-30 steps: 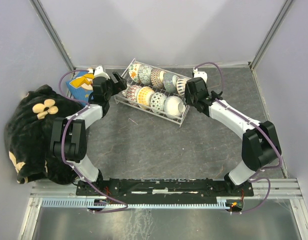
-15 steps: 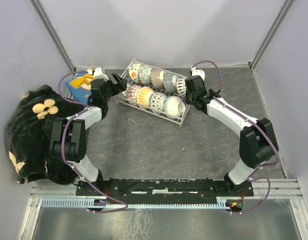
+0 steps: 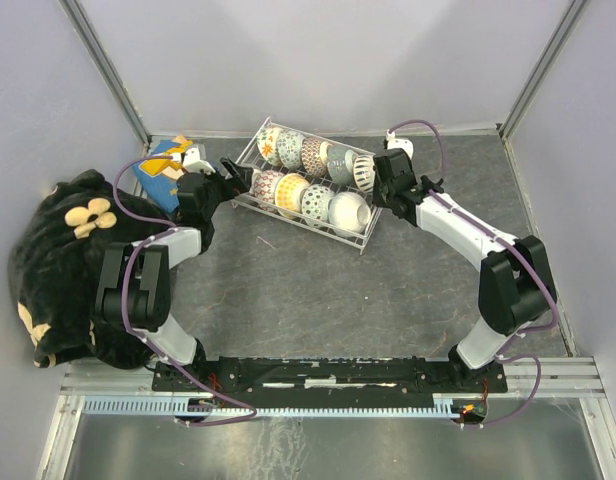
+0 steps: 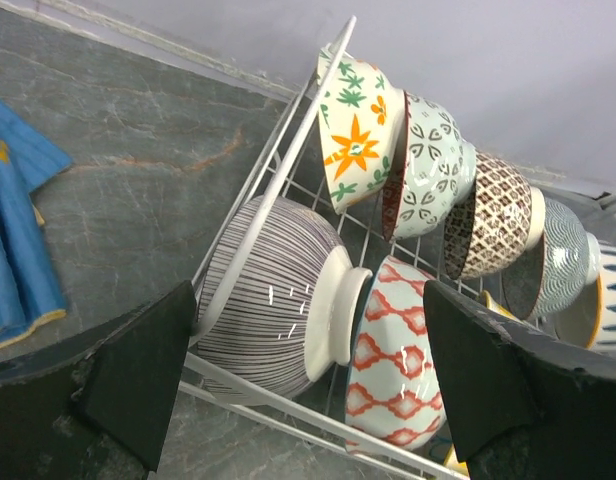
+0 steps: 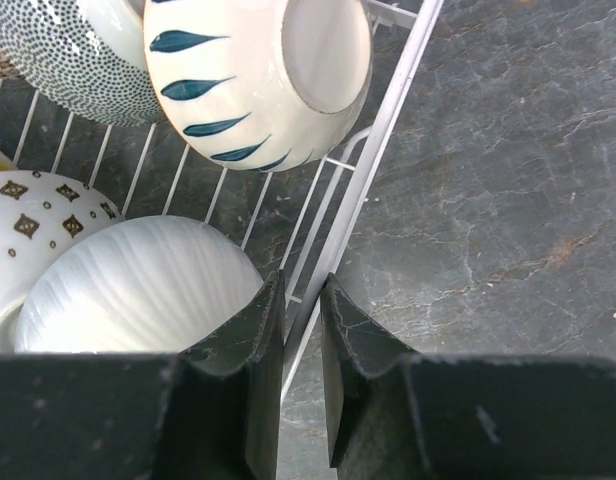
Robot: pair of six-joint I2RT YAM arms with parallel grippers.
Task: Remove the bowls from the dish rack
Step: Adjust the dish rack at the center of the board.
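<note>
Right fingers [image 5: 256,385] narrower; dish rack [image 5: 390,108] half-hidden

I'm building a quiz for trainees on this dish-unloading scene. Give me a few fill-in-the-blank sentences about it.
The left hand, facing the black-striped white ceramic bowl in the white wire dish rack, is wide ____.
The right hand pinches the rack's wire rim and holds no ____.
The white bowl with dark blue leaf-shaped strokes lies nearest the ____ hand.
Missing words: open; bowl; right.
</note>
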